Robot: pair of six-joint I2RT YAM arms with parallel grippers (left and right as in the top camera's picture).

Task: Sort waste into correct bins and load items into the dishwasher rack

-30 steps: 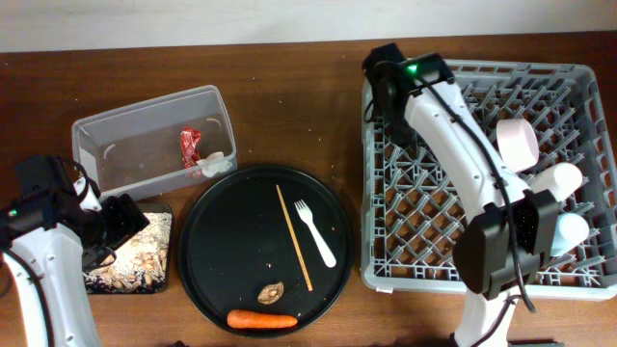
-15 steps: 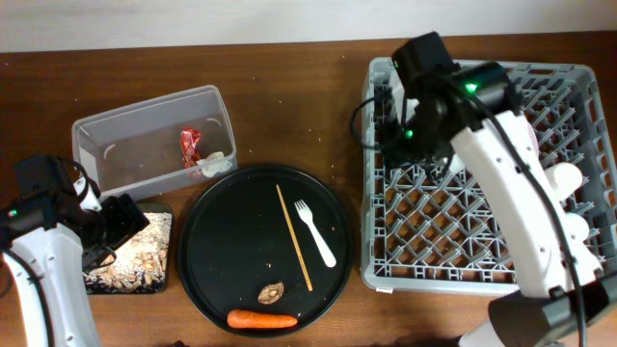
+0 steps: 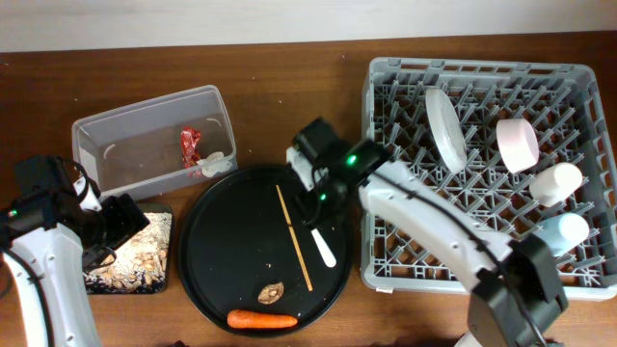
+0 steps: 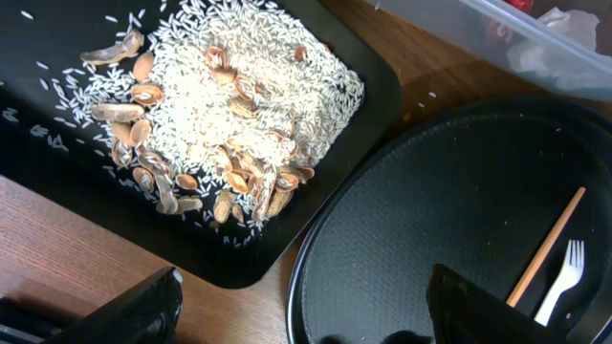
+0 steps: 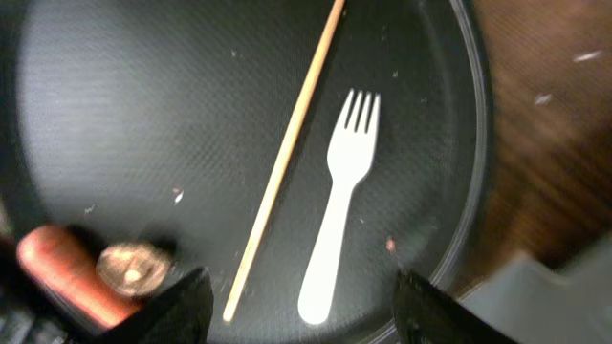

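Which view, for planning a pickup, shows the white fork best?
Right wrist: the white fork lies whole and large. Overhead, the right arm hides its tines. Left wrist catches it small at the frame's edge.

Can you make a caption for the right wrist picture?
The right gripper, jaws open, hovers over the fork and stick on the black tray.

Nothing could be read anywhere I looked: no writing, label, brand, number or sign. The one thing that seemed printed was the red snack wrapper [image 3: 190, 146], lying in the clear plastic tub [image 3: 106, 122] at about ten o'clock in the overhead view. Whatever was on it was too small and crumpled to make out.
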